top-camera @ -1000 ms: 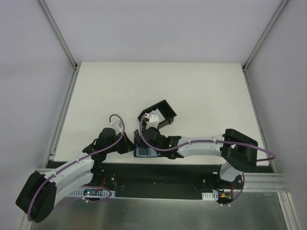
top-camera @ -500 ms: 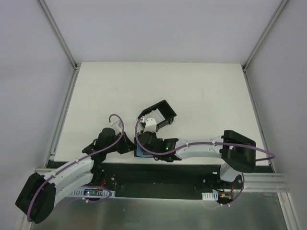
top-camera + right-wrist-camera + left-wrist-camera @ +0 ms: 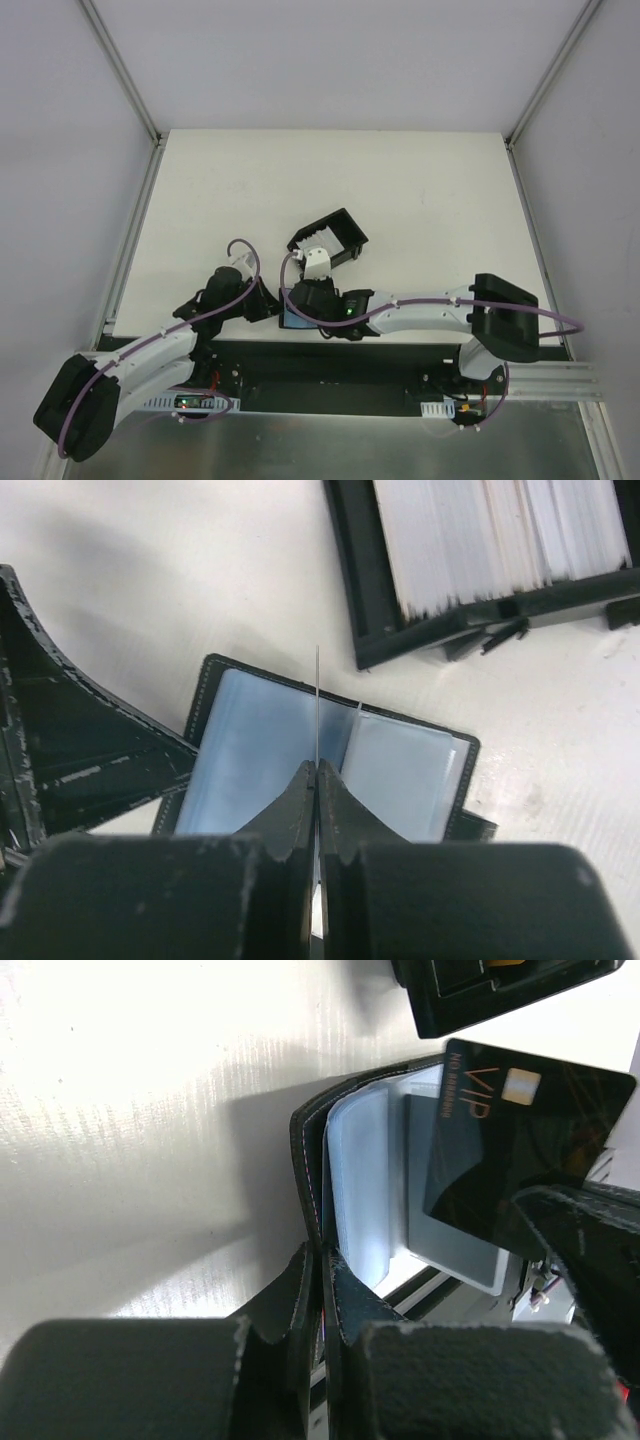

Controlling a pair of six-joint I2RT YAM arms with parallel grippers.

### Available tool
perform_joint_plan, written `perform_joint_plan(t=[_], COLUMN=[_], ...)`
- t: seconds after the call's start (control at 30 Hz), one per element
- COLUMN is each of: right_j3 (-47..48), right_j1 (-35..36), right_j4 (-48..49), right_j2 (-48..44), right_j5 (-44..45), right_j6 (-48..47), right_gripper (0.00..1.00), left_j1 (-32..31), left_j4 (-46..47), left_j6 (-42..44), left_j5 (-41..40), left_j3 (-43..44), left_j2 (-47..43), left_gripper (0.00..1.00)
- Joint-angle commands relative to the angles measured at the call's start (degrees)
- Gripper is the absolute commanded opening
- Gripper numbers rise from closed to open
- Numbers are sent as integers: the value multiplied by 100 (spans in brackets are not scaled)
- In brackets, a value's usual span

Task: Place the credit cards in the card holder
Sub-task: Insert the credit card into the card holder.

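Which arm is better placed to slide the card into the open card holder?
Right. The right gripper is shut on a card, held edge-on over the open card holder. The left gripper is clamped on the card holder's edge, so it is not free for this step.

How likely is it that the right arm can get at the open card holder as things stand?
Probably yes. The right tool, shut on a card held edge-on, hangs over the card holder, which lies open with its clear sleeves exposed. The left tool pinches one cover at the side, leaving them free.
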Motion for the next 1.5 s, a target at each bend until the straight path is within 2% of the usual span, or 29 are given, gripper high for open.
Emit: perform_joint_plan(t=[0.0, 0.13, 0.3, 0.43, 0.77, 1.03, 1.47], right_j3=[-212, -572, -1327, -1723, -2611, -3156, -3473], right_j1=[14, -205, -521, -662, -1005, -1137, -1164], right_j4=[-200, 11, 1283, 2022, 3421, 4272, 4195], right_j2=[-607, -968, -1311, -1303, -873, -670, -995], right_j5=[297, -229, -1598, -2058, -2199, -2226, -2042], right_j6=[96, 288, 342, 763, 1870, 2267, 2364], right_gripper=[0, 0, 0, 0, 0, 0, 0], left_j1=[-44, -44, -44, -44, -44, -44, -44], left_j4=[59, 76, 208, 322, 524, 533, 516], left_j6=[102, 146, 147, 24, -310, -310, -223], left_j5=[-235, -367, -428, -455, -499, -543, -578], left_j3=[-85, -129, -173, -208, -401, -401, -331], left_j2=[124, 361, 529, 643, 731, 872, 960], left_gripper=[0, 0, 0, 0, 0, 0, 0])
